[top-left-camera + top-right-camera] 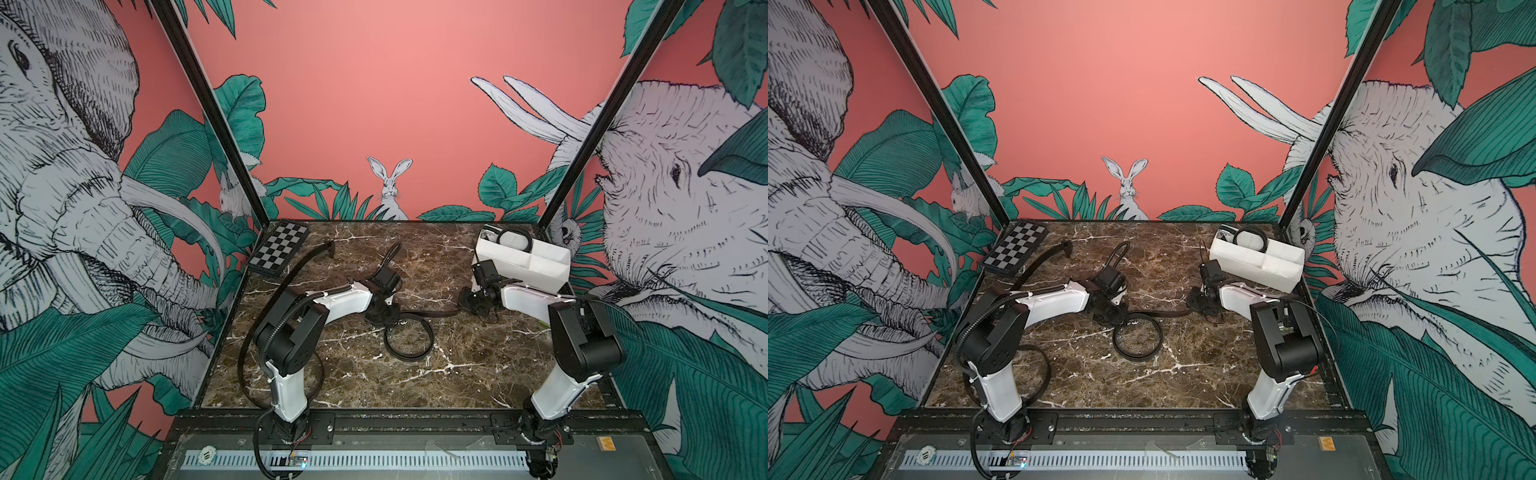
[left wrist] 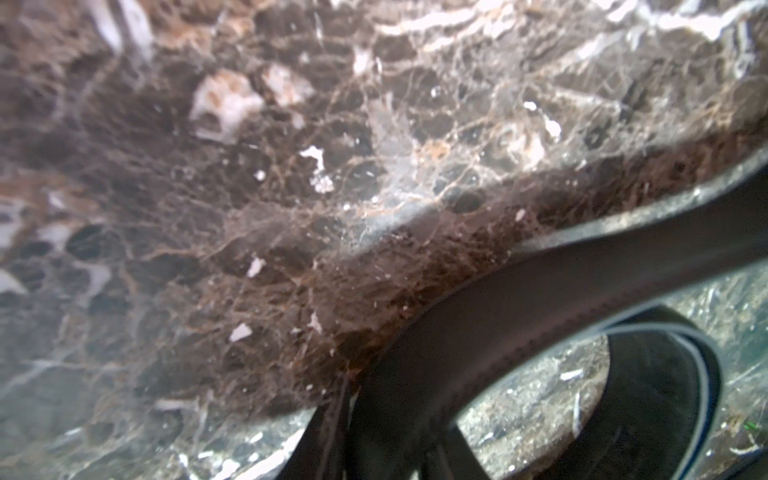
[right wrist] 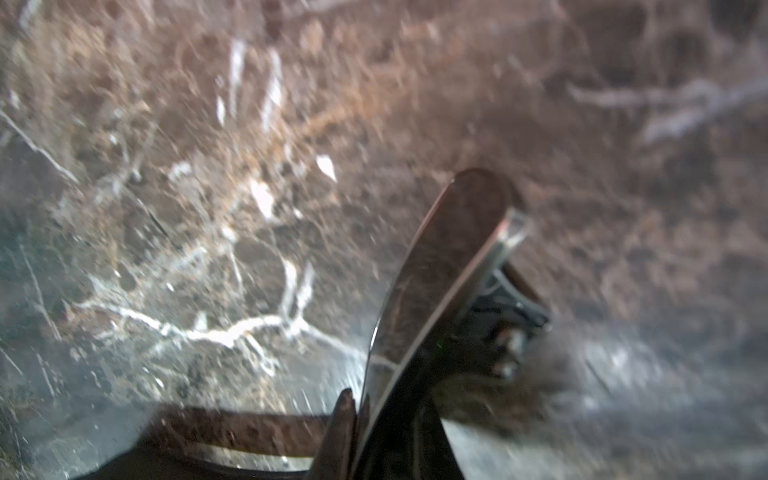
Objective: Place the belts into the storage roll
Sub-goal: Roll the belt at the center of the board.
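One black belt (image 1: 432,312) spans the middle of the marble table between my two grippers, and part of it lies in a loop (image 1: 405,355) toward the front. My left gripper (image 1: 384,318) is shut on this belt; in the left wrist view the strap (image 2: 519,307) fills the gap between the jaws (image 2: 382,440). My right gripper (image 1: 471,305) is shut on its other end, whose tip (image 3: 457,249) sticks out past the fingers (image 3: 374,424). The white storage roll (image 1: 511,259) stands at the back right with a coiled belt (image 1: 529,242) in one compartment. Another belt (image 1: 309,256) lies along the left.
A black-and-white checkerboard (image 1: 280,249) leans at the back left corner. The left arm's ribbed cable hose (image 1: 266,328) arcs beside its elbow. Black frame posts rise at both back corners. The right arm's forearm (image 1: 528,297) lies close in front of the storage roll.
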Robot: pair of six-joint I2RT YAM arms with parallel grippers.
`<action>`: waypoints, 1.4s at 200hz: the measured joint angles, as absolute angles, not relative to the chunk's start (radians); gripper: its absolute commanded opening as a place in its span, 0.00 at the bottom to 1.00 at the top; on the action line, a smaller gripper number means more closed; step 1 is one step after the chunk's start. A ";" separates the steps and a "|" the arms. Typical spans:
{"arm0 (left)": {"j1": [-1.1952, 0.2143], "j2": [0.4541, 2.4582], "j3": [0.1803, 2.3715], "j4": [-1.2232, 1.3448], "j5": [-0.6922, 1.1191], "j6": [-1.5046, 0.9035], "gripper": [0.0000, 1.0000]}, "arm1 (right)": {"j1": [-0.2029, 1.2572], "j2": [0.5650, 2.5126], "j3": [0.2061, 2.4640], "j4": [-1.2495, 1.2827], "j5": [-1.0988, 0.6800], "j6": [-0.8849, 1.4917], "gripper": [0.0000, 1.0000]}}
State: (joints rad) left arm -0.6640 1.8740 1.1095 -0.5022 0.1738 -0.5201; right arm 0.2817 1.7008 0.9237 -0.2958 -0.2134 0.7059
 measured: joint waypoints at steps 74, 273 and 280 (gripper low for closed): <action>-0.667 1.905 1.117 -0.332 0.066 -0.521 0.21 | 0.252 1.565 0.779 -0.315 -0.247 0.733 0.04; -0.665 1.995 1.238 -0.474 -0.470 -0.360 0.17 | 0.492 1.921 1.397 -0.526 -0.124 -0.010 0.76; -0.665 1.993 1.235 -0.470 -0.470 -0.358 0.17 | 0.491 1.935 1.412 -0.505 -0.123 -0.031 0.77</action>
